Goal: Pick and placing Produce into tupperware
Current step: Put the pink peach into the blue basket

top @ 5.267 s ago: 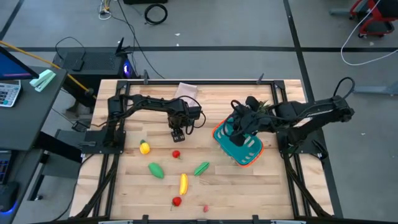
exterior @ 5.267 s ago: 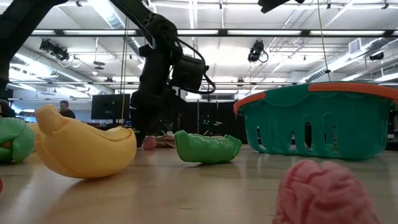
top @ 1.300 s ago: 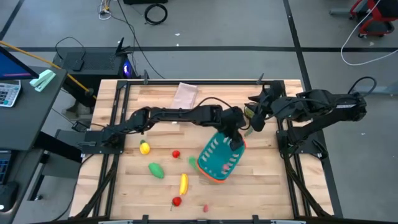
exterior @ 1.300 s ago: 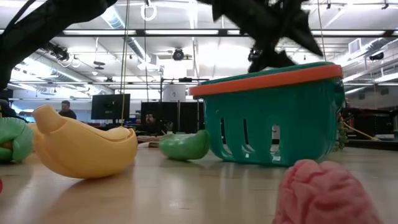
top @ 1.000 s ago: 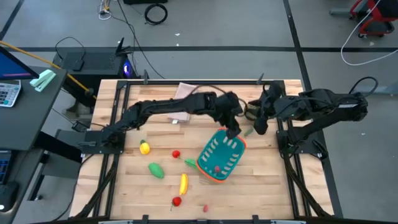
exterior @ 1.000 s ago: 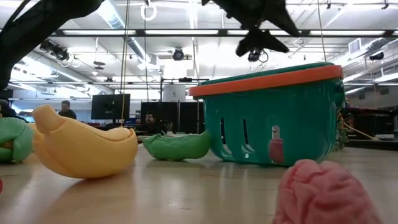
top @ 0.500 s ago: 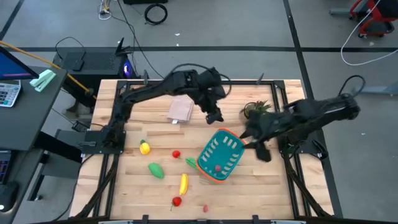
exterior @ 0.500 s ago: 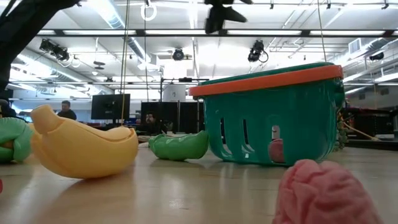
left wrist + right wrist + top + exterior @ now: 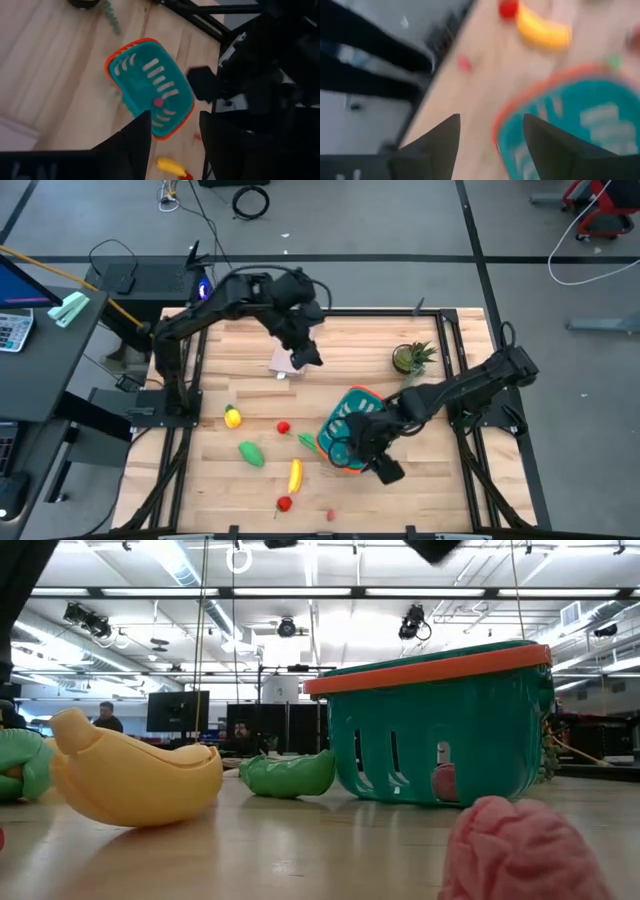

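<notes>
From the high view I note the left gripper (image 9: 308, 357) raised over the far side of the table, above the beige cloth (image 9: 285, 360), arm arched. The right gripper (image 9: 372, 455) reaches across well above the teal basket (image 9: 345, 425), fingers spread, holding nothing.

Low view: basket (image 9: 440, 725) upright on the table, banana (image 9: 135, 780) and green pod (image 9: 290, 775) beside it, a pink piece (image 9: 443, 783) inside.

Left wrist view: fingers (image 9: 127, 145) parted, empty, basket (image 9: 150, 92) well below.

Right wrist view: fingers (image 9: 432, 145) wide apart, the basket rim (image 9: 520, 107) beyond them.
</notes>
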Action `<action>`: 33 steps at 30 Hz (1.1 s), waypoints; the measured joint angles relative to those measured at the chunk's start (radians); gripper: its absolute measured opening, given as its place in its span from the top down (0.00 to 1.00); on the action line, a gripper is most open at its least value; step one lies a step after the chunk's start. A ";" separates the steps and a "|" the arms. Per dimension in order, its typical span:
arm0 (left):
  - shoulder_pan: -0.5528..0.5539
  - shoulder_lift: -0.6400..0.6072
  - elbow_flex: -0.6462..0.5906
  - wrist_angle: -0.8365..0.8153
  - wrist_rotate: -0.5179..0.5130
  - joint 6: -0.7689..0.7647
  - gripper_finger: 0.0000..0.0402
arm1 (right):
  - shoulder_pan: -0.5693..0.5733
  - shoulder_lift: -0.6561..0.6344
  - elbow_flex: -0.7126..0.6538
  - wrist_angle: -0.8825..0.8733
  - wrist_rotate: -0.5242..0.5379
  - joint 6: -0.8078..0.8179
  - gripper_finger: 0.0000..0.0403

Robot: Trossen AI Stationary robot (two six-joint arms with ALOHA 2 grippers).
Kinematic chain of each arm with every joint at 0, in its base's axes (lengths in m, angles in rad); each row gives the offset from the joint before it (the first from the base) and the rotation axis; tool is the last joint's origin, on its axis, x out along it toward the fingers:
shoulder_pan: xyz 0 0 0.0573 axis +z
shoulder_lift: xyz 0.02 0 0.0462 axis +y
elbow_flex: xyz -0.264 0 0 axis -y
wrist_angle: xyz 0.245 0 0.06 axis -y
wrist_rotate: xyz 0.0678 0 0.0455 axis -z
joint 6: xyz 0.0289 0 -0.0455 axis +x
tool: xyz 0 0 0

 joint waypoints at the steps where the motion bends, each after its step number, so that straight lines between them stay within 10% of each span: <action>1: 0.002 -0.016 0.000 0.002 -0.005 0.002 0.58 | 0.009 0.000 0.001 0.062 0.004 -0.002 0.45; 8: 0.010 -0.110 0.000 -0.070 -0.011 0.021 0.59 | 0.072 0.033 0.005 0.343 0.066 0.003 0.45; 33: -0.031 -0.263 0.000 -0.089 -0.056 0.023 0.60 | 0.197 0.418 0.002 0.475 0.159 -0.044 0.45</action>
